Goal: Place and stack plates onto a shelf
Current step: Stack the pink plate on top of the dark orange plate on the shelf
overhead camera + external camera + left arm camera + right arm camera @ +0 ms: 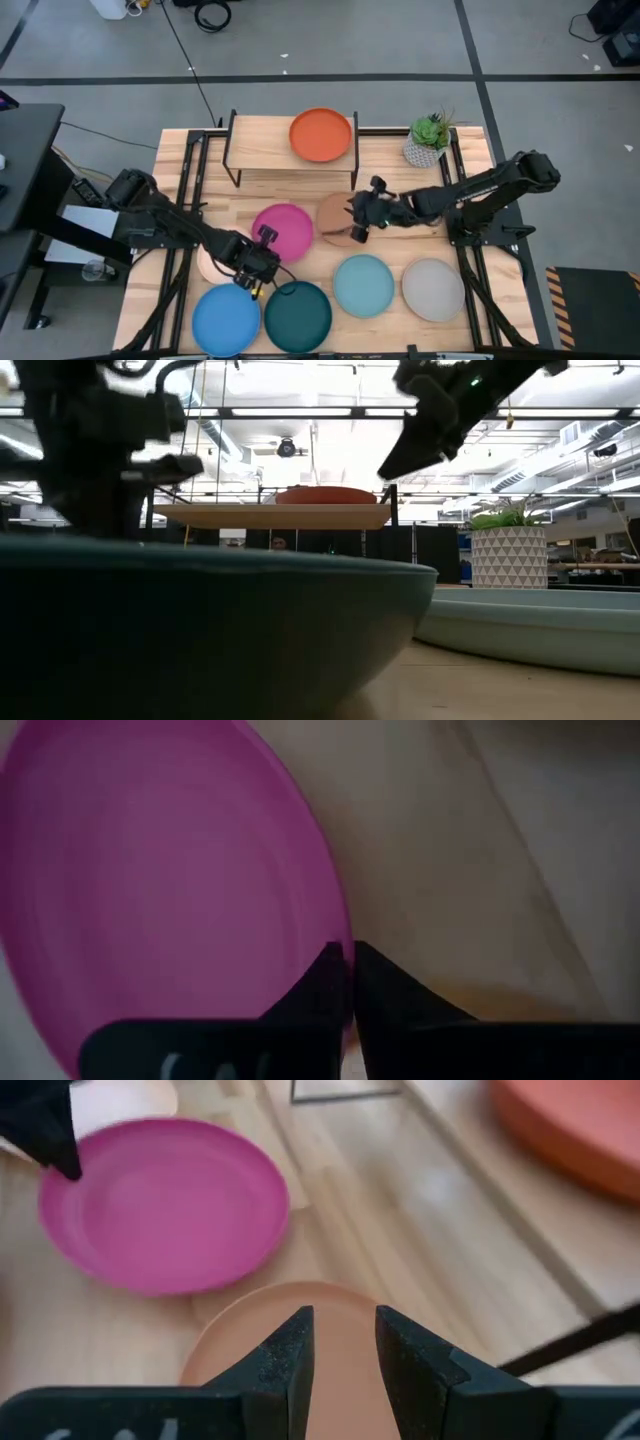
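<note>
The orange plate (321, 135) lies on the right half of the shelf (262, 142). The pink plate (283, 232) is in the middle of the table, next to the tan plate (333, 214). The cream plate (208, 263) shows partly under my left arm. Along the near edge lie the blue (226, 320), dark teal (298, 316), light blue (363, 285) and grey (433, 289) plates. My left gripper (265, 238) is shut on the pink plate's rim. My right gripper (343, 1345) is open, raised above the tan plate (330, 1330) and touching nothing. My left gripper pinches the pink plate's rim (344, 935) on its near-left side, one finger (325, 975) over the inside and one (375, 975) outside. It comes from the table's left. Whether the plate is lifted clear, I cannot tell.
A potted plant (428, 140) stands at the table's far right, beside the shelf. The shelf's left half (255, 140) is bare wood. In the low view the dark teal plate (200, 620) fills the foreground and the light blue plate (530, 625) lies to its right.
</note>
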Controlling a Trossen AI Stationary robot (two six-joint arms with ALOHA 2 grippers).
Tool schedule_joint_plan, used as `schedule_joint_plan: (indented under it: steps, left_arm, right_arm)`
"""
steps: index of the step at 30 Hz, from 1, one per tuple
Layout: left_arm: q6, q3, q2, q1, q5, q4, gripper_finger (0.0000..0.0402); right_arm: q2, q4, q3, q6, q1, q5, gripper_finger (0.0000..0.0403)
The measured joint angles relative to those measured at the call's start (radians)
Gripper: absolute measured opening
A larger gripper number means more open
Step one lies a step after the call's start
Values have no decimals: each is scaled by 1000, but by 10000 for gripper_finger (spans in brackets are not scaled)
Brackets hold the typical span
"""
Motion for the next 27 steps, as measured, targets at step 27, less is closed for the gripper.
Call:
schedule_joint_plan:
  steps: [27]
  left_arm:
    - [481, 566, -108, 501, 145, -202, 16]
  right_arm:
    - [-55, 235, -326, 273, 238, 321, 116]
